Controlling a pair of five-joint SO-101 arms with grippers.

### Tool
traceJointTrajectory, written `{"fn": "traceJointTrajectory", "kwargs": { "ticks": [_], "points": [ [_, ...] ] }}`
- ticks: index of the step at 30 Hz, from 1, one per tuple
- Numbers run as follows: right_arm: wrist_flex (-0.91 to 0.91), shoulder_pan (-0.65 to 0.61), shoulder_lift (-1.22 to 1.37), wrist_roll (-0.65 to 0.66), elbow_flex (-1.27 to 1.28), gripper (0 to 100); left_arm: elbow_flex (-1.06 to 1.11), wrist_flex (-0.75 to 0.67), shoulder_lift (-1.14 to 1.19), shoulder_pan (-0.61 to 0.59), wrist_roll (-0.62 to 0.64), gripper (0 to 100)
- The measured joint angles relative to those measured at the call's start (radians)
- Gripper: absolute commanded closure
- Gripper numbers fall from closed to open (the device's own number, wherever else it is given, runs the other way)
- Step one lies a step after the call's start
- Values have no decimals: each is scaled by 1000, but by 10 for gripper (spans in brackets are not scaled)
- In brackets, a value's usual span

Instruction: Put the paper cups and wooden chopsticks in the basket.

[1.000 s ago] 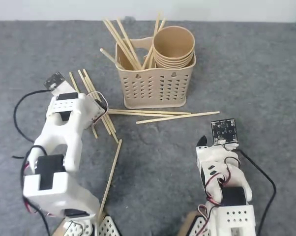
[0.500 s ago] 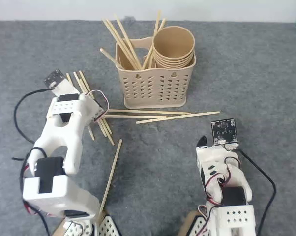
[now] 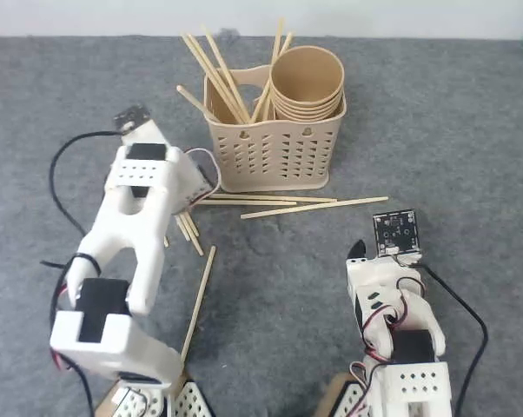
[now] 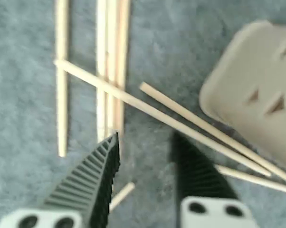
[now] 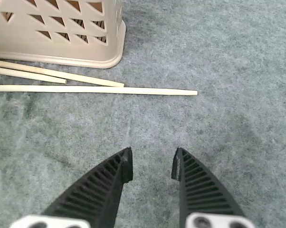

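Step in hand: chopstick pickup. Paper cups (image 3: 307,80): stacked in basket (image 3: 274,161). Loose chopsticks (image 4: 109,71): on carpet beside basket, under your left gripper (image 4: 146,142), jaws apart, empty. Right gripper (image 5: 152,159): apart, empty. Next, likely: lower left gripper, close on one stick.

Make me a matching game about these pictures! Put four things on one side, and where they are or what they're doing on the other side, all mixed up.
Things:
1. paper cups
2. basket
3. left gripper
4. right gripper

Places or states:
a. jaws open over bare carpet
b. stacked inside the basket
c. jaws open over loose chopsticks
d. stands upright on the carpet

Pairs: 1-b, 2-d, 3-c, 4-a.
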Motion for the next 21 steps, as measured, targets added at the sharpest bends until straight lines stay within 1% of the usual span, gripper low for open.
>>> {"fn": "traceJointTrajectory", "kwargs": {
  "ticks": [4, 8, 10, 13, 15, 17, 18, 19, 21],
  "points": [
    [0, 0, 0, 0, 0, 847, -6, -2, 20, 12, 72, 706],
    [0, 0, 0, 0, 0, 847, -8, -57, 127, 12, 123, 708],
    [0, 0, 0, 0, 0, 847, -8, -87, 183, 11, 149, 726],
    [0, 0, 0, 0, 0, 847, -48, -115, 244, 11, 178, 795],
    [0, 0, 0, 0, 0, 847, -72, -112, 264, 6, 192, 880],
    [0, 0, 0, 0, 0, 847, -86, -112, 275, 2, 192, 991],
    [0, 0, 0, 0, 0, 847, -94, -114, 276, 0, 192, 994],
    [0, 0, 0, 0, 0, 847, -103, -117, 278, -2, 192, 977],
    [0, 0, 0, 0, 0, 847, -110, -123, 278, -2, 181, 990]
  ]
}}
